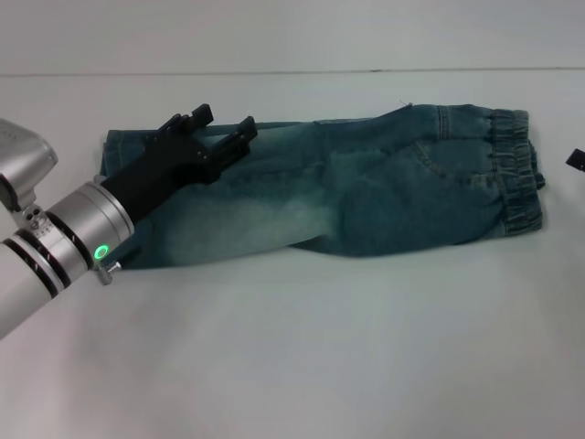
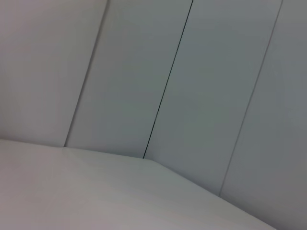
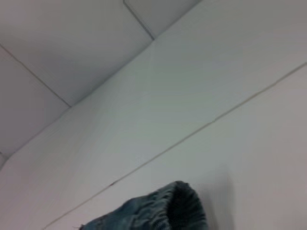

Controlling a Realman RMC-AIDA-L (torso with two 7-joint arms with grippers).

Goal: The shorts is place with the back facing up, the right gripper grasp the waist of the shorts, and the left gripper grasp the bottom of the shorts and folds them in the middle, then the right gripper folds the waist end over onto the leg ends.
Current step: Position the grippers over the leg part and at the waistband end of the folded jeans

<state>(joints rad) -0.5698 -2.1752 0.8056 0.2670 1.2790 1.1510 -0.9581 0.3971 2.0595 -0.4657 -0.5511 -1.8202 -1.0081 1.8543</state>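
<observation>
1. The shorts point(image 1: 366, 197) are laid lengthwise on the white table point(image 1: 292, 357), folded in half along their length.
2. The waist point(image 1: 516, 174) is seen at the right, the leg ends point(image 1: 119, 151) at the left.
3. The left gripper point(image 1: 222, 128) is held over the leg ends, fingers parted, nothing grasped.
4. Only a black tip of the right gripper point(image 1: 576, 159) is seen at the right edge near the waist; its state cannot be told.

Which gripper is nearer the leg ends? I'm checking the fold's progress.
Left. The left gripper hovers over the leg ends, fingers open. The right gripper sits beyond the waist, opposite.
</observation>
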